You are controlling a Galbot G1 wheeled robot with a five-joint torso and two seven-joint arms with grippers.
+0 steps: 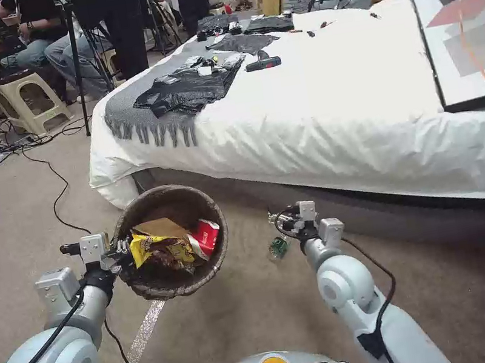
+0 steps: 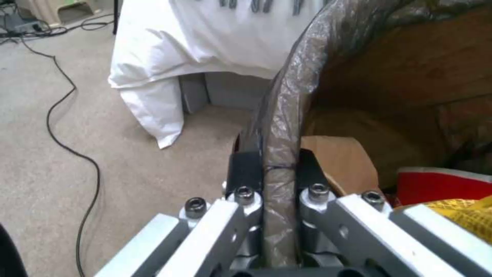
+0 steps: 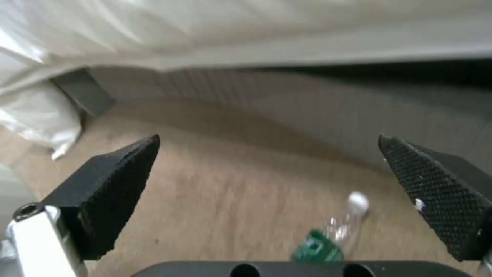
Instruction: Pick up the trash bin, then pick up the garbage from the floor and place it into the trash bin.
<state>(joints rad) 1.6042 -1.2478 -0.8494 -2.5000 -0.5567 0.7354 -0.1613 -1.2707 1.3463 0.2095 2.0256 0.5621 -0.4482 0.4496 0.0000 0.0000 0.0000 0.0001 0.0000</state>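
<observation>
Beside bed, left tool (image 2: pixel 279 169) clamping trash bin (image 1: pixel 148 282) rim, right tool (image 3: pixel 266 192) spread, probably empty

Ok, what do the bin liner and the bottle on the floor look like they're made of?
The liner looks like thin glossy plastic film: it wrinkles and shines where the left end effector pinches it over the bin rim. The bottle seems to be clear plastic, see-through with a white cap and green label, though glass can't be ruled out.

No legible text anywhere. Yellow wrapper (image 1: pixel 158 248) carries dark print, unreadable; green bottle label (image 3: pixel 318 250) blurred; red carton (image 1: pixel 207 236) markings indistinct.
</observation>
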